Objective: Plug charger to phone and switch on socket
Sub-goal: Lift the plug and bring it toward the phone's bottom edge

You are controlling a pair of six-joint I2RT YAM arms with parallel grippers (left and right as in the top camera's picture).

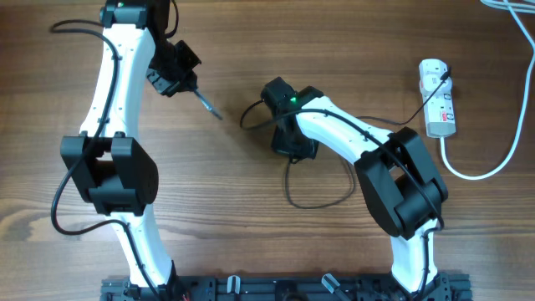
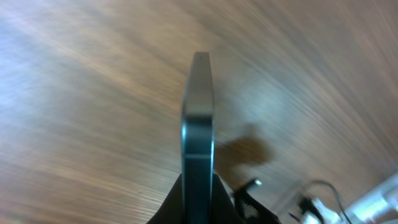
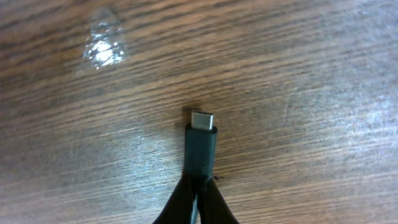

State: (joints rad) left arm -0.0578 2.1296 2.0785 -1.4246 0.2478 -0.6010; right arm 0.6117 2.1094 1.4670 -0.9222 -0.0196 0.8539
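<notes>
My left gripper [image 1: 185, 82] is shut on the phone [image 1: 206, 104] and holds it edge-on above the table. In the left wrist view the phone [image 2: 198, 118] shows as a thin dark-teal edge rising from between the fingers [image 2: 198, 208]; its screen is hidden. My right gripper [image 1: 292, 150] is shut on the charger's small black connector [image 3: 202, 140], whose metal tip sticks out just above the wood. The fingers [image 3: 198, 196] pinch its rear. The thin black charger cable [image 1: 290, 188] loops on the table. The white socket [image 1: 437, 99] lies at the far right with a black plug [image 1: 446, 77] in it.
The socket's thick white lead [image 1: 493, 167] curves along the right edge of the wooden table [image 1: 234, 209]. The right gripper with the connector tip [image 2: 252, 185] shows low in the left wrist view. Both arm bases stand at the front edge.
</notes>
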